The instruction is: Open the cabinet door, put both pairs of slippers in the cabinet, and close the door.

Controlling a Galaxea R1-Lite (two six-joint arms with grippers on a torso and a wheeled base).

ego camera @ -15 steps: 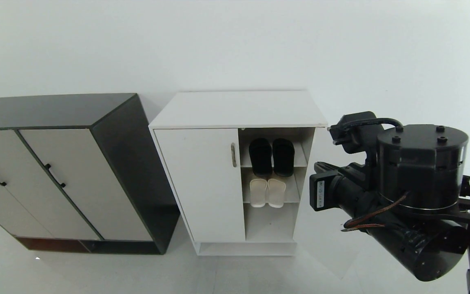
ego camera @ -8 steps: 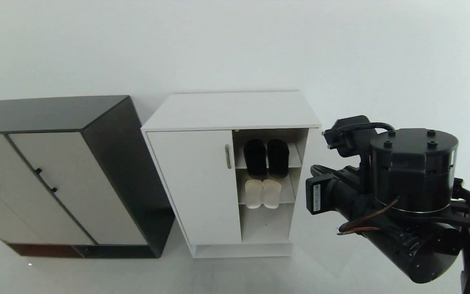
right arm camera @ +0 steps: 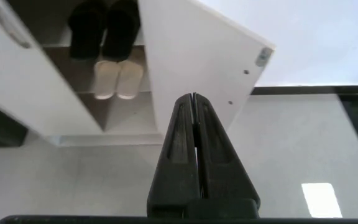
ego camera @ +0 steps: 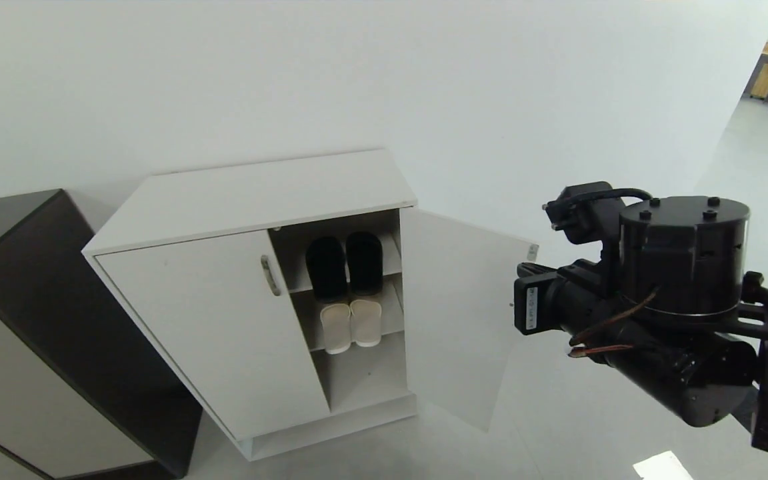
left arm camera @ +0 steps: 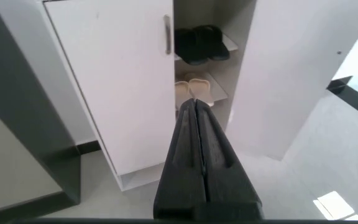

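Plain white wall and pale grey floor all round, nothing fancy. Compared with the two earlier head shots, your whole picture had swung, and that was the camera moving, not the furniture. The white cabinet (ego camera: 257, 193) ended up left of centre in the frame. The open door (ego camera: 457, 320) on its right side, which you couldn't make out before, showed its face, swung well out toward the right gripper. The black slippers (ego camera: 344, 263) sat on the upper shelf and the white slippers (ego camera: 351, 323) on the shelf just below, same spots as in the earlier shots. So by my reading both pairs were in, and only the closing was left for you.

Your left gripper (left arm camera: 196, 109) was pressed together, carrying nothing, out in front of the shut left door (ego camera: 217, 333). Your right gripper (right arm camera: 194, 98) was pressed together too, empty, aimed at the open door. I couldn't tell whether it touched.

Around it, a dark cabinet (ego camera: 57, 320) stood at the lower left of the frame, right beside the white one. The right arm (ego camera: 657, 300) bulked up the right side of the head view. I saw nothing in the door's swing path, though that arm hid some floor.
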